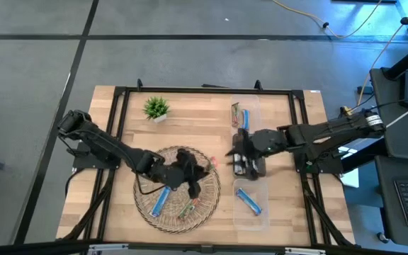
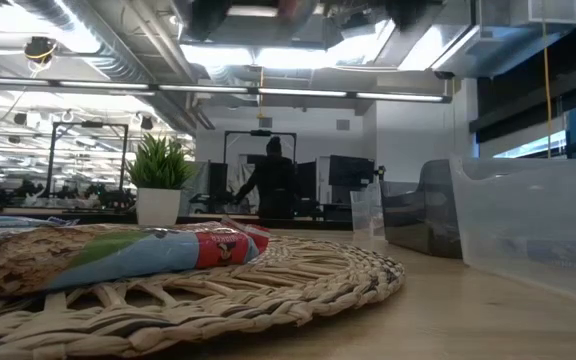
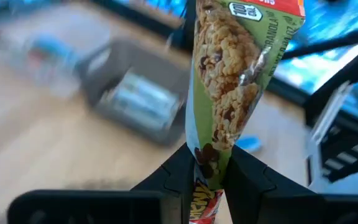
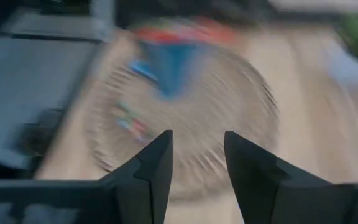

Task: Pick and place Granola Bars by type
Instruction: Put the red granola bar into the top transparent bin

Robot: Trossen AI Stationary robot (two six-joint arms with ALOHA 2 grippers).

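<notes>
The round woven wicker mat lies on the wooden table, and everything here is told from it. The left gripper is over the mat's far right part. Its two dark fingers are pressed together on the end of a green wrapped granola bar with a red end, and the bar sticks out past the fingertips. On the mat lie a bright blue wrapped bar and a green and red wrapped bar.

The right gripper is just off the mat's right edge, and its fingers stand apart with nothing between them. Beside the mat on that side stand clear plastic bins. The far bin holds a green bar, the middle bin holds silver-white bars, and the near bin holds a blue bar.

A small green potted plant stands beyond the mat.
</notes>
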